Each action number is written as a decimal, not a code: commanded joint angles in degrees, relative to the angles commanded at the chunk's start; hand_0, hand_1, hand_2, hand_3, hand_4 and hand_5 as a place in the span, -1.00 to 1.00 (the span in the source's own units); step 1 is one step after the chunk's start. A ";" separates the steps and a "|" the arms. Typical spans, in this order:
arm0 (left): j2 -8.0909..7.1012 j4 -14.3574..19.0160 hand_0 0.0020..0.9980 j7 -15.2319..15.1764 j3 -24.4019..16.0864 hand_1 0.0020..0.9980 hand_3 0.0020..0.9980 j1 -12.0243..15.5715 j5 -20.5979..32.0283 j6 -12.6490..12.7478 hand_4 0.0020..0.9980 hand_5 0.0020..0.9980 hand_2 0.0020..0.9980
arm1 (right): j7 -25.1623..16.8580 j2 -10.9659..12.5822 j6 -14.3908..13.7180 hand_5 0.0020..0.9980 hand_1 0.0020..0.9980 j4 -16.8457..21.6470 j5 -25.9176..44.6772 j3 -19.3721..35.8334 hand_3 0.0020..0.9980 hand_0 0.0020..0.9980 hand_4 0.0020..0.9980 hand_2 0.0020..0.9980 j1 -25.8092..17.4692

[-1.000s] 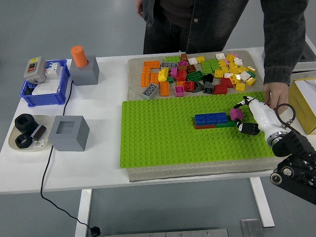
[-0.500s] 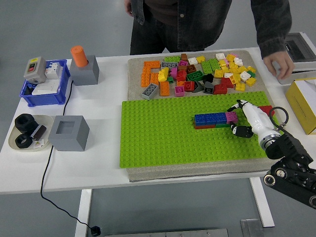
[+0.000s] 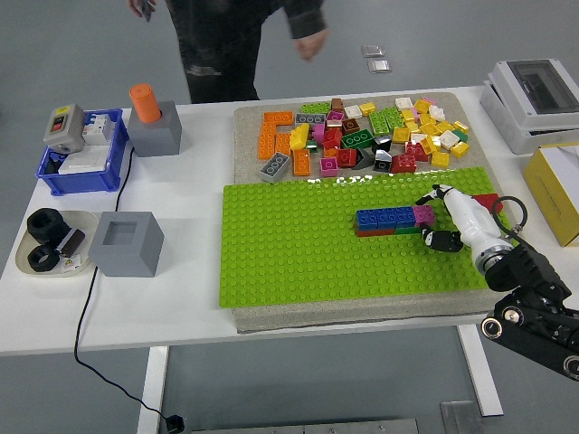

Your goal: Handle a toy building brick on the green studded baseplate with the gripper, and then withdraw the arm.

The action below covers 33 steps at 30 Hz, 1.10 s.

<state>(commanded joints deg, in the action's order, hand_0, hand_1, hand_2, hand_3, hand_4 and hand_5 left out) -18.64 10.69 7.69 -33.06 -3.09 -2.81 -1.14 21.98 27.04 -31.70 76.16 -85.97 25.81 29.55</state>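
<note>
The green studded baseplate (image 3: 289, 244) lies on a grey mat in the middle of the table. On it stands a row of blue bricks (image 3: 384, 218) on red and green bricks, with a magenta brick (image 3: 423, 213) at its right end. My right hand (image 3: 434, 219), white with black fingertips, reaches in from the lower right. Its fingers close around the magenta brick, which sits on the row. The left arm is out of view.
A pile of loose bricks (image 3: 362, 136) lies behind the baseplate. A red brick (image 3: 488, 201) lies right of my hand. A white electrical box (image 3: 534, 90) and a yellow box (image 3: 561, 190) stand at right. At left are grey blocks (image 3: 127, 242), a blue bin (image 3: 81, 163) and a tray (image 3: 45, 244). A person (image 3: 226, 36) stands at the far left.
The magenta brick went from raised in my hand to seated at the row's right end. The person took their hand off the table's right side and walked left.
</note>
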 joint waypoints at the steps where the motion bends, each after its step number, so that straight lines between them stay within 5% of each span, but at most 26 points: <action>1: 0.01 0.00 0.70 -0.04 0.04 0.78 0.24 0.00 0.04 0.00 0.81 -0.14 0.69 | -0.06 -0.05 -0.02 -1.00 0.92 -0.08 0.09 -0.04 -0.06 1.00 0.16 0.89 0.03; 21: 0.11 0.03 0.70 -0.16 0.07 0.78 0.24 0.28 0.01 0.03 0.81 -0.13 0.68 | -0.86 -0.44 -0.19 -1.00 0.91 -1.02 1.19 -0.33 -0.06 1.00 0.16 0.89 0.08; 22: 0.11 0.03 0.69 -0.16 0.08 0.78 0.23 0.30 0.02 0.03 0.80 -0.13 0.68 | -0.91 -0.43 -0.18 -1.00 0.91 -1.02 1.25 -0.33 0.08 1.00 0.23 0.89 0.07; 28: 0.14 0.02 0.69 -0.30 0.22 0.78 0.23 0.33 0.18 0.07 0.80 -0.13 0.68 | -1.52 -0.20 0.13 -1.00 0.91 -0.77 2.42 -0.48 0.08 1.00 0.23 0.89 0.07; 29: 0.13 0.02 0.70 -0.31 0.22 0.78 0.24 0.33 0.17 0.07 0.80 -0.13 0.68 | -1.58 -0.18 0.17 -1.00 0.94 -0.75 2.54 -0.48 0.31 1.00 -0.05 0.94 0.07; 33: 0.11 0.03 0.70 -0.30 0.17 0.78 0.24 0.37 0.09 0.08 0.80 -0.13 0.68 | -1.80 -0.11 0.26 -1.00 0.94 -0.71 2.79 -0.45 0.31 1.00 -0.05 0.94 0.06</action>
<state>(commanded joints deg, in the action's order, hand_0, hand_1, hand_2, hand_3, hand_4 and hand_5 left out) -18.53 10.72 7.39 -32.89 -2.72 -2.73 -1.07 20.19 26.92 -31.44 75.45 -83.17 25.35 29.60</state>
